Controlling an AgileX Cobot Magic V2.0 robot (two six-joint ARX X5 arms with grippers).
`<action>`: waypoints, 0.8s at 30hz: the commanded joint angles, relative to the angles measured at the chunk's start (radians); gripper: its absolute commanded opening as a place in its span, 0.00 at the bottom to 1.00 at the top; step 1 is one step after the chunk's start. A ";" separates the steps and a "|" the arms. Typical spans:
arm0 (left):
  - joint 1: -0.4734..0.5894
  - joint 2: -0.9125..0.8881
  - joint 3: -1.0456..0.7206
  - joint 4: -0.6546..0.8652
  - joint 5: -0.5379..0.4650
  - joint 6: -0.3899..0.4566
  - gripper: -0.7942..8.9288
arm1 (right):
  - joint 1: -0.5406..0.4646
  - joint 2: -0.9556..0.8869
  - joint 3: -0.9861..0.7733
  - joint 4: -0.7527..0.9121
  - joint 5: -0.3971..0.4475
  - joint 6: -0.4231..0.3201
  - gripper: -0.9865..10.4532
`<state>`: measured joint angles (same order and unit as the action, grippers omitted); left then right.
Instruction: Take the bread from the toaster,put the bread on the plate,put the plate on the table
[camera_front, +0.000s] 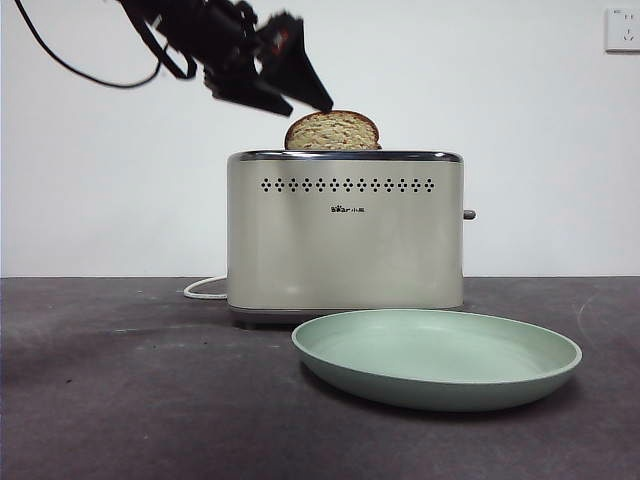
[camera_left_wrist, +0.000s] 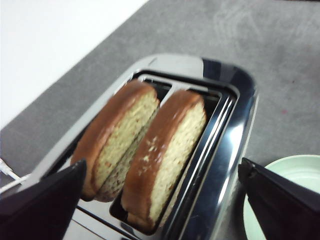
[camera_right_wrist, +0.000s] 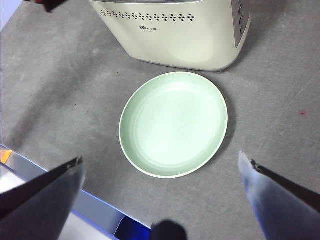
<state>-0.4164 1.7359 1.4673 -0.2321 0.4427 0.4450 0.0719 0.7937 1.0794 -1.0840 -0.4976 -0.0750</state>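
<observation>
Bread (camera_left_wrist: 167, 155) stands in the toaster (camera_front: 345, 240), in the slot nearer to the plate side, and its brown domed top comes out above the chrome rim. A second slice (camera_left_wrist: 117, 137) stands in the other slot just beside it, and the two slices lean close together. My left gripper (camera_front: 285, 95) hangs above the toaster, over its end where the white cord (camera_front: 205, 290) goes out, and its jaws are wide apart, holding nothing and not touching the bread. My right gripper (camera_right_wrist: 160, 170) is high above the plate (camera_right_wrist: 173, 125), and its jaws are also wide apart and hold nothing. The plate is pale green, it lies flat on the table (camera_front: 120, 400) just in front of the toaster, near but not touching it, and nothing is on it.
</observation>
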 joint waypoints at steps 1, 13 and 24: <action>-0.002 0.029 0.003 0.025 0.000 0.012 0.76 | 0.002 -0.002 0.003 0.002 0.000 0.007 0.68; -0.022 0.053 0.003 0.034 0.004 0.023 0.50 | 0.002 -0.002 0.003 0.000 0.002 0.007 0.66; -0.023 0.079 0.003 0.019 0.003 0.003 0.21 | 0.002 -0.002 0.003 -0.003 0.002 0.007 0.66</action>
<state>-0.4370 1.8023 1.4719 -0.2115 0.4419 0.4522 0.0719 0.7933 1.0794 -1.0889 -0.4965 -0.0746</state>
